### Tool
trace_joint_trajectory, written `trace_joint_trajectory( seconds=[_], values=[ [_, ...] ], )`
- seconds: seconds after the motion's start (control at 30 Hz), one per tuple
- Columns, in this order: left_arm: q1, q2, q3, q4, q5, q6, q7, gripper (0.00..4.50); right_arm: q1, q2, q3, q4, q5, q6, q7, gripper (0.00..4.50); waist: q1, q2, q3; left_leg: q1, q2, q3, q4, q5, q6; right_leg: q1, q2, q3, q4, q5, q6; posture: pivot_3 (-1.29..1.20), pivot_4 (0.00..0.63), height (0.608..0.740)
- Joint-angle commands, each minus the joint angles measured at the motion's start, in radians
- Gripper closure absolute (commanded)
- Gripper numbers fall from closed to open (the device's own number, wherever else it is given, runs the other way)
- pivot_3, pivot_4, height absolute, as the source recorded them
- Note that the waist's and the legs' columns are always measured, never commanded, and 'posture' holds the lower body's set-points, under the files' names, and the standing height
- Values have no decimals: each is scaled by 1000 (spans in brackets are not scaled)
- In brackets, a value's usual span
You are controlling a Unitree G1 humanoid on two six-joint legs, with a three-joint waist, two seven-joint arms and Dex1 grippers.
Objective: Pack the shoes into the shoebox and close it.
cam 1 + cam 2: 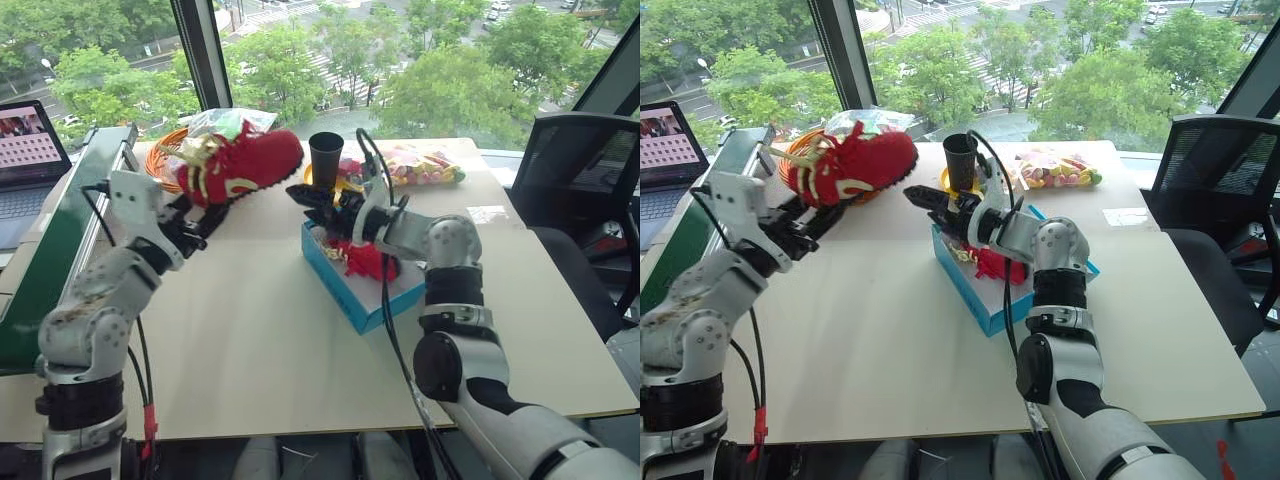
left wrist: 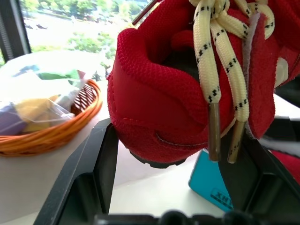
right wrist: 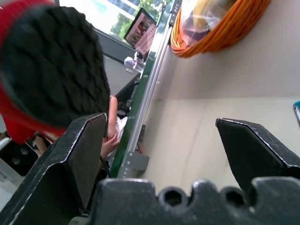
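Observation:
A red shoe point(image 1: 245, 160) with pale laces hangs in the air over the table's far left. My left gripper point(image 1: 203, 208) is shut on its heel, which sits between the fingers point(image 2: 89, 173) in the left wrist view. The other red shoe point(image 1: 365, 260) lies inside the turquoise shoebox point(image 1: 365, 300), which stands open at mid-table. My right gripper point(image 1: 308, 200) is open above the box's near-left end, pointing toward the held shoe. That shoe's black sole point(image 3: 51, 70) shows just beyond one of its fingers point(image 3: 84, 150).
An orange woven basket point(image 1: 160, 150) of bagged items sits behind the held shoe. A black cup point(image 1: 325, 155) and a bag of sweets point(image 1: 420, 165) stand behind the box. A laptop point(image 1: 30, 140) is at far left, an office chair point(image 1: 580, 180) at right.

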Motion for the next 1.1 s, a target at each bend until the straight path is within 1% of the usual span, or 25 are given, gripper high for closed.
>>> trace_joint_trajectory(
  seconds=[0.03, 0.13, 0.2, 0.27, 0.33, 0.4, 0.53, 0.83, 1.03, 1.1],
  values=[
    [-17, -31, -5, -47, -1, -17, 11, 1885, -47, -12, -44, -28, 62, -41, -8, 0, 1, 0, 0, 0, 0, 0, 0, 0, 0, 0, 0, 0, 0, 0, 0, 0, 150, 738],
    [-13, -41, -1, -45, 9, -21, 13, 1885, -45, -21, -46, -54, 89, -26, -6, 0, 0, 0, 0, -1, 0, 0, 0, 0, 0, 0, 0, 0, -1, 0, 0, 0, 150, 738],
    [-15, -41, 7, -40, 11, -24, 14, 1885, -27, -43, -21, -85, 98, 14, 17, 0, 0, 0, 0, -1, 0, 0, 0, 0, 0, 0, 0, 0, -1, 0, 0, 0, 150, 738],
    [-20, -37, 18, -34, 10, -27, 13, 1885, 14, -79, 34, -138, 106, 80, 62, 0, 3, 0, 0, -1, 0, 0, 0, 0, 0, 0, 0, 0, -1, 0, 0, 0, 150, 738],
    [-28, -33, 26, -24, 13, -31, 11, 1885, 79, -128, 122, -180, 82, 136, 97, 0, 7, 0, 0, -1, 0, 0, 0, 0, 0, 0, 0, 0, -1, 0, 0, 0, 150, 738],
    [-29, -32, 28, -23, 14, -31, 7, 1885, 122, -163, 192, -209, 53, 140, 125, 0, 13, 0, 0, -1, 0, 0, 1, 0, 0, 1, 0, 0, -2, 0, 0, 0, 150, 738],
    [-36, -34, 26, -30, 17, -29, 10, 1885, 173, -213, 260, -227, 35, 117, 186, 0, 13, 1, 0, -1, 0, 0, 1, 0, 0, 1, 0, 0, -2, 0, 0, 0, 150, 738],
    [-8, -53, -31, -69, 63, -33, 9, 1885, 127, -190, 215, -302, 131, 143, 233, 0, 16, 1, 1, -1, 0, 0, 1, 0, 0, 1, 0, 0, -2, 0, 0, 0, 150, 738],
    [-10, -101, -68, -93, 79, -27, 27, 1885, 56, -128, 92, -213, 152, 62, 125, 0, 18, 1, 1, -1, 0, 0, 2, 0, 0, 1, 0, 0, -2, 0, 0, 0, 150, 738],
    [-4, -103, -79, -102, 86, -24, 21, 1885, 40, -106, 59, -185, 153, 39, 86, 0, 18, 1, 1, -1, 0, 0, 2, 0, 0, 1, 0, 0, -2, 0, 0, 0, 150, 738]
  ],
)
